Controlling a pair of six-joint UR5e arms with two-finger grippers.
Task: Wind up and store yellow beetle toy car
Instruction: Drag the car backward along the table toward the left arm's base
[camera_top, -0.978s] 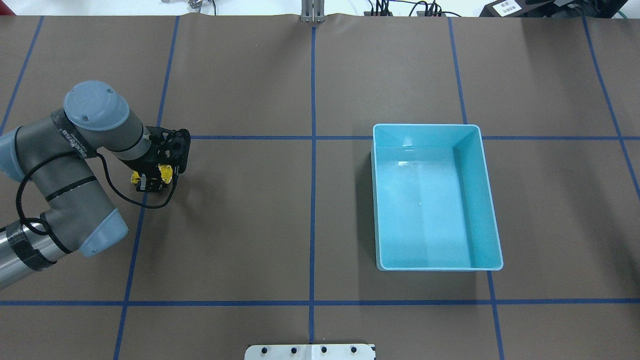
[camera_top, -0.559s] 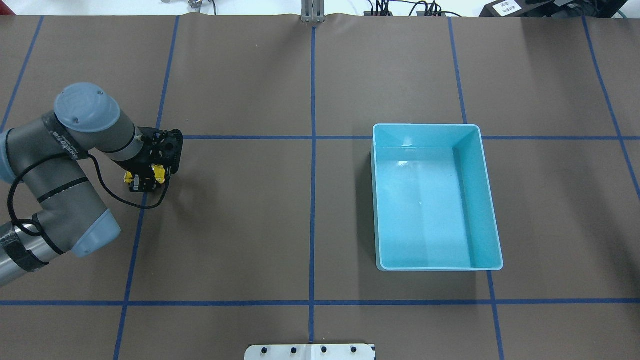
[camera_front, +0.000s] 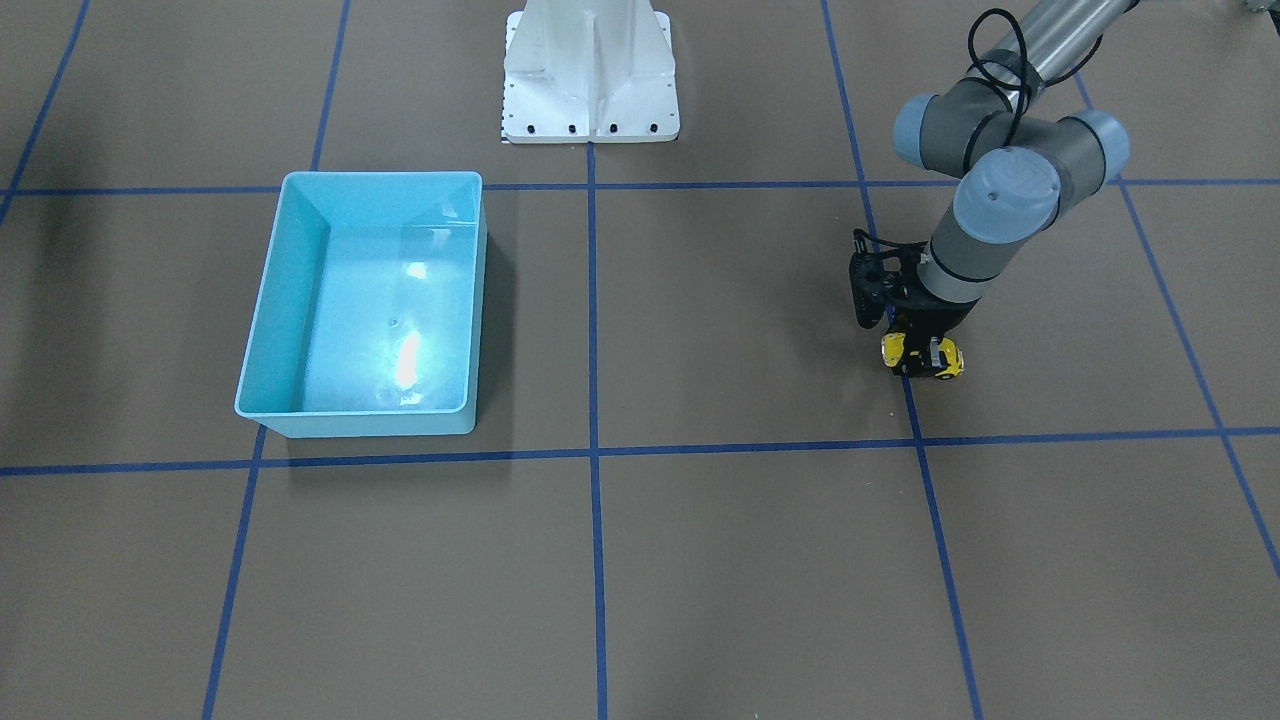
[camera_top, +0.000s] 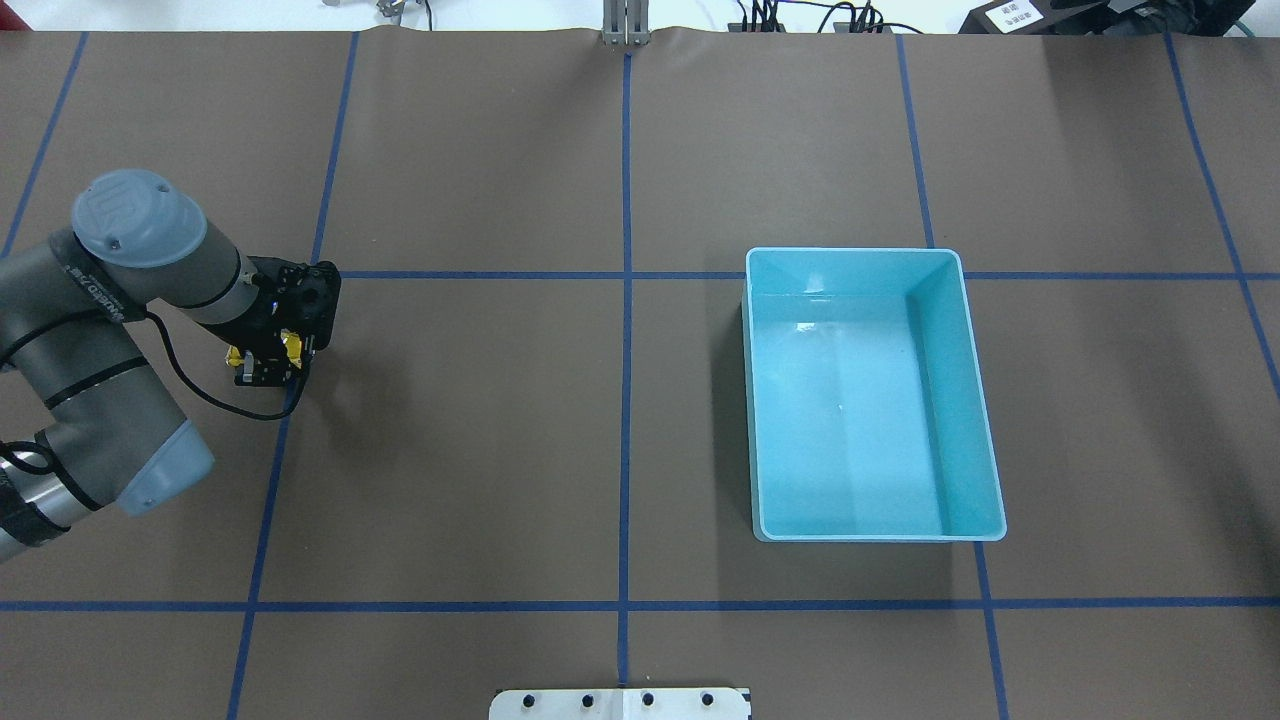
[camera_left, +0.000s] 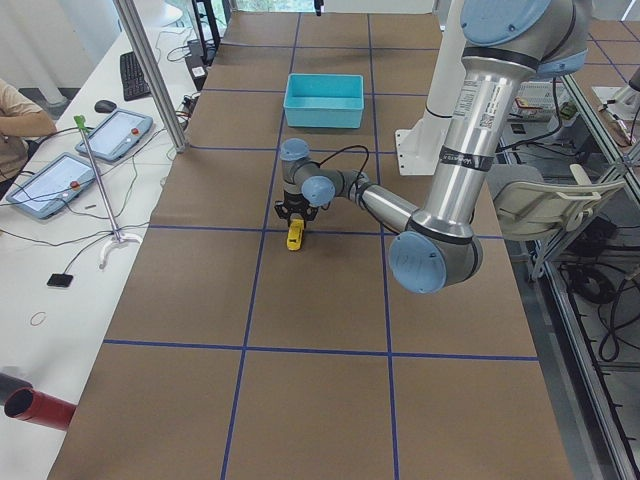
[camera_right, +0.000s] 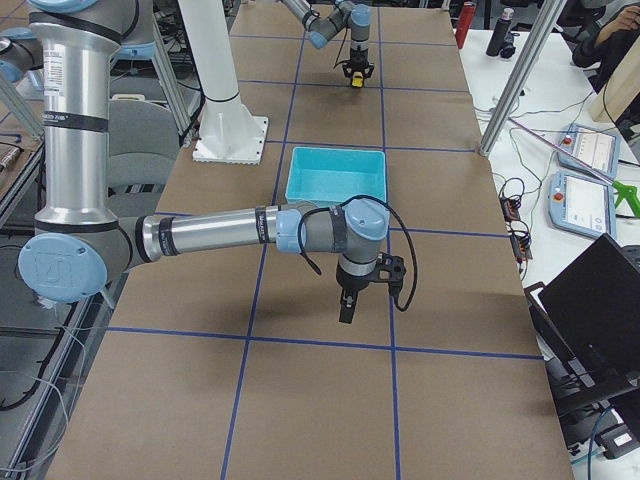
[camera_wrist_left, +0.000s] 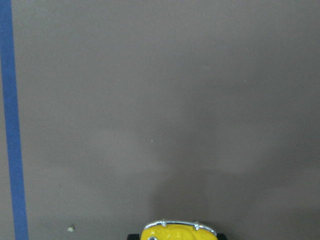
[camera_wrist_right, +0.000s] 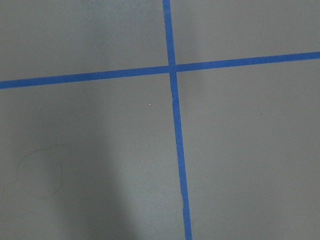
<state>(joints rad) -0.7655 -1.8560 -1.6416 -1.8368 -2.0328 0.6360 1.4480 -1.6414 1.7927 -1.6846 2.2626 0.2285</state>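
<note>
The yellow beetle toy car (camera_top: 292, 346) is at the table's left side, on or just above the brown surface, by a blue tape line. My left gripper (camera_top: 262, 366) points down and is shut on it, with yellow showing on both sides of the black fingers (camera_front: 918, 358). The car's front (camera_wrist_left: 177, 233) peeks in at the bottom edge of the left wrist view. It also shows as the small yellow car (camera_left: 295, 235) and the distant car (camera_right: 354, 82) in the side views. My right gripper (camera_right: 345, 308) hangs over bare table near the robot's right end; it is open and empty.
The light-blue bin (camera_top: 855, 253) stands empty right of centre, far from the car; it is also the bin (camera_front: 380, 178) in the front view. Blue tape lines grid the brown table cover. The white robot base (camera_front: 590, 70) is at mid-table. A person's arm and tablets lie beyond the long side opposite the base.
My left arm has drawn back to the left, carrying the held car about a car's length along the table, away from the bin. The bin has stayed put.
</note>
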